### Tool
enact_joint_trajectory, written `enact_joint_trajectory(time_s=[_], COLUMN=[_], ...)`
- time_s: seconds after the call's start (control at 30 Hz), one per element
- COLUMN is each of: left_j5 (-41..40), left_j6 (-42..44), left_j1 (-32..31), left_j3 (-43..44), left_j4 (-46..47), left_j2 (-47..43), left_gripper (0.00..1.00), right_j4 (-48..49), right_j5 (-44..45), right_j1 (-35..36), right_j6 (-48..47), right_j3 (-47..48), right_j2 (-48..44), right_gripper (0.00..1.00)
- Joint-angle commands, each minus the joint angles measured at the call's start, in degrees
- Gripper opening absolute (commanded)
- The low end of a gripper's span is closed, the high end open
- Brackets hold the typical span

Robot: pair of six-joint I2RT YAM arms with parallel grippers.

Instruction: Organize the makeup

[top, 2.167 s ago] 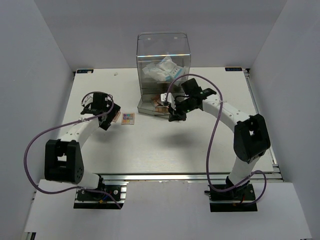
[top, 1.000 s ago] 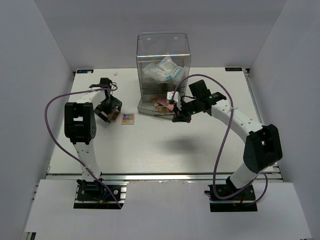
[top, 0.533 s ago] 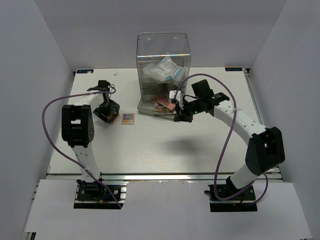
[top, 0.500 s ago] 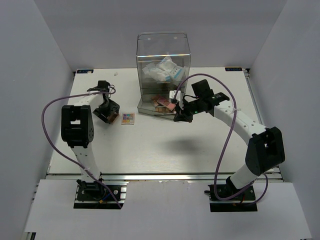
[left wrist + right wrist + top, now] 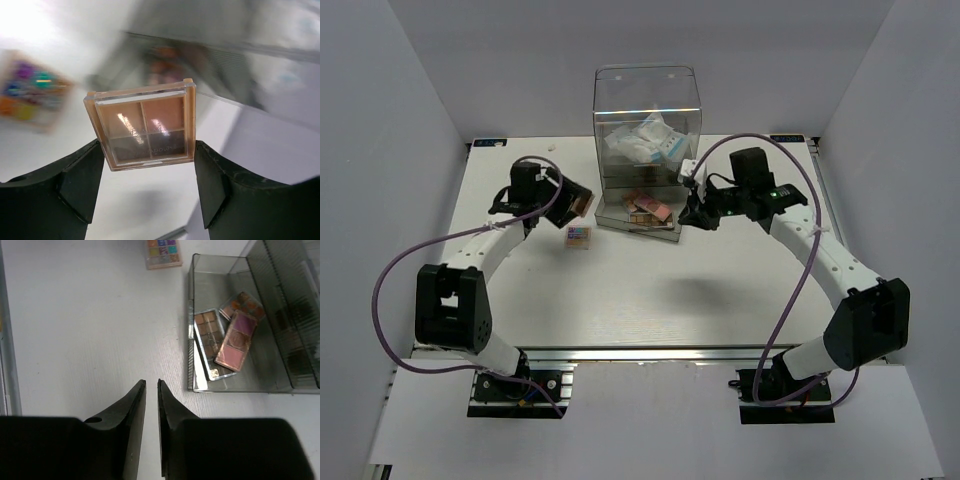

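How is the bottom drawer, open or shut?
Open. The drawer sticks out in front of the clear box, and palettes lie uncovered inside it.

— The left arm (image 5: pixel 480 248)?
— Reaching forward; left gripper (image 5: pixel 147 155) clamped on the brown palette (image 5: pixel 142 125).
— And the right arm (image 5: pixel 820 250)?
— Stretched inward; right gripper (image 5: pixel 151 387) tilted well forward, jaws almost touching, nothing between

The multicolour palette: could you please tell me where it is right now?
In the top view the multicolour palette lies on the table, just left of the open drawer of the clear box and beside the left gripper, which holds a brown palette.
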Motion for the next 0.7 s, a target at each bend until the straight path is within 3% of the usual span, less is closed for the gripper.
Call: enact_joint_trajectory(time_s=[0.0,0.17,0.43,0.53,0.67], left_j5=[4.6,3.2,0.8,0.2,0.3], left_j6=[-4.1,-7.6,-10.7,-11.1,-11.6], left_j1=[-4.3,-10.6,-15.1,-15.8,-16.1], left_j3=[-0.6,1.6,8.6,11.9,15.4], left_j4=[12.7,18.1,20.2,19.5,18.8], left_j2=[-2.2,2.5,11.7,14.2,18.3], left_gripper=[0.01,0.00,0.05,0.20,0.50], right_j4=[4.8,7.0,6.9,7.4,7.7], right_j5=[-1.2,-2.2,-2.2,-2.2,-2.1], right_j1=[-2.0,-5.5,-8.0,-8.2,-8.3], right_j6=[5.8,10.3,10.8,11.0,10.6], right_j3=[1.3,1.8,-0.9,-2.5,-3.1], right_j2=[-1.5,-1.1,-4.4,-5.1,-5.3], right_gripper=[0.21,0.23,0.26,0.26,0.27])
